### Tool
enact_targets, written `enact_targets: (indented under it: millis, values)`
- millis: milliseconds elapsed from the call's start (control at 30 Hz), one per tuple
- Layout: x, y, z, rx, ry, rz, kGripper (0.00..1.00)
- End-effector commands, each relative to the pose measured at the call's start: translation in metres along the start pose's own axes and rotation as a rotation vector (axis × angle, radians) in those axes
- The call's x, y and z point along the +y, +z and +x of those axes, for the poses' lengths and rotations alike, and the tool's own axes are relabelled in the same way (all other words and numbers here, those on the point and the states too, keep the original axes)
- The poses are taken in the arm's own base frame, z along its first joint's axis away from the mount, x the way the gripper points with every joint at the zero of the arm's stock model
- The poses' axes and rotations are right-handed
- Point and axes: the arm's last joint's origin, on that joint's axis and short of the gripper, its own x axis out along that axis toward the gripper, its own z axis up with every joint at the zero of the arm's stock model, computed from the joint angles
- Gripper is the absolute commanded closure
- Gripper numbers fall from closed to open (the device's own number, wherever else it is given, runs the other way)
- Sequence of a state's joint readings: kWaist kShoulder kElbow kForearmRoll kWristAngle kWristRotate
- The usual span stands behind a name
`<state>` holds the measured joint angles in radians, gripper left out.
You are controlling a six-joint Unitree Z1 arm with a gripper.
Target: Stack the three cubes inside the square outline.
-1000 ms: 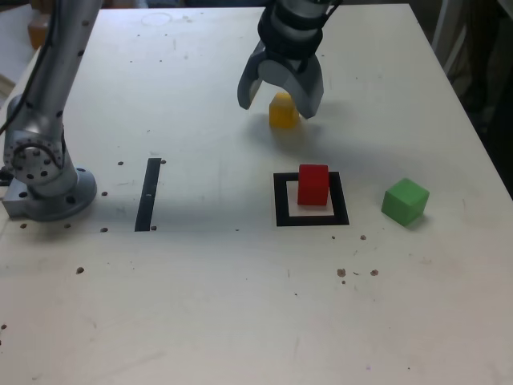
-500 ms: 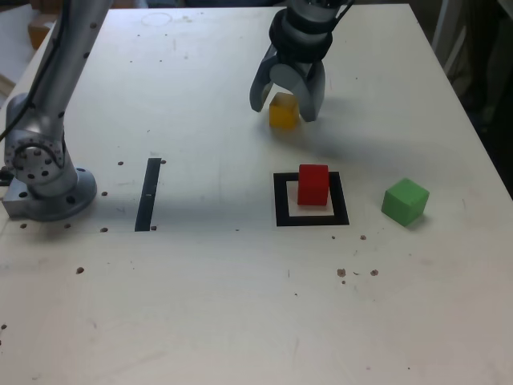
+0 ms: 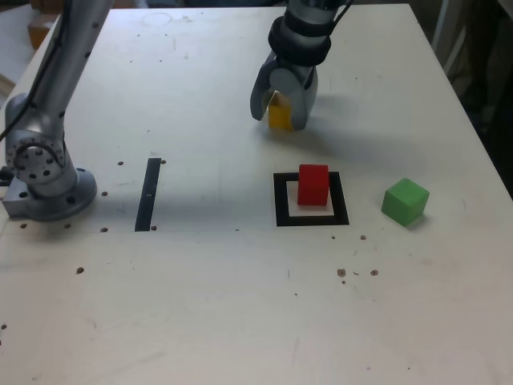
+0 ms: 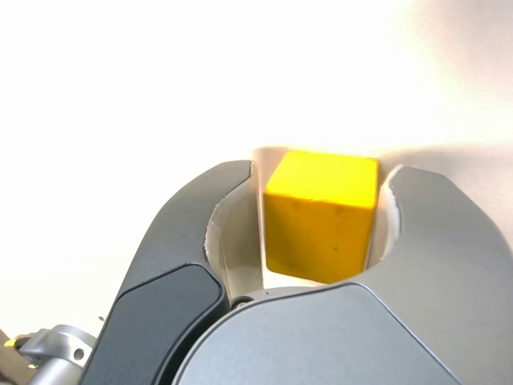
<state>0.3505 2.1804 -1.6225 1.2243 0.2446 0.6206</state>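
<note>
Gripping looks to be the step in hand: the gripper (image 3: pixel 281 113) stands over the yellow cube (image 3: pixel 280 117) on the white table (image 3: pixel 200 305), its two grey jaws bracketing the block. In the wrist view the yellow cube (image 4: pixel 321 215) sits against one jaw with a thin gap at the other, so I cannot tell whether it is clamped yet. The block is turned a little between the jaws, so a squeeze on its corners could twist it or let it slip out on the lift. The square outline (image 3: pixel 312 200) is the only container of sorts, and the red cube (image 3: pixel 313 185) stands inside it. The green cube (image 3: pixel 405 200) lies outside, toward the exterior view's right.
</note>
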Motion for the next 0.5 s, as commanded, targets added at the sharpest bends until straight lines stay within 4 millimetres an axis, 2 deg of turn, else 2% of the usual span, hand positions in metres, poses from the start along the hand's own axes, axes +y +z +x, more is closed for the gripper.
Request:
enact_targets:
  millis: [0,300,467]
  values:
    - [0.0,-0.002,-0.003,-0.008,0.003,0.0,0.81]
    - [-0.008,-0.015,-0.03,-0.061,0.028,-0.01,0.86]
    - [-0.024,-0.022,-0.054,-0.074,0.025,-0.006,0.86]
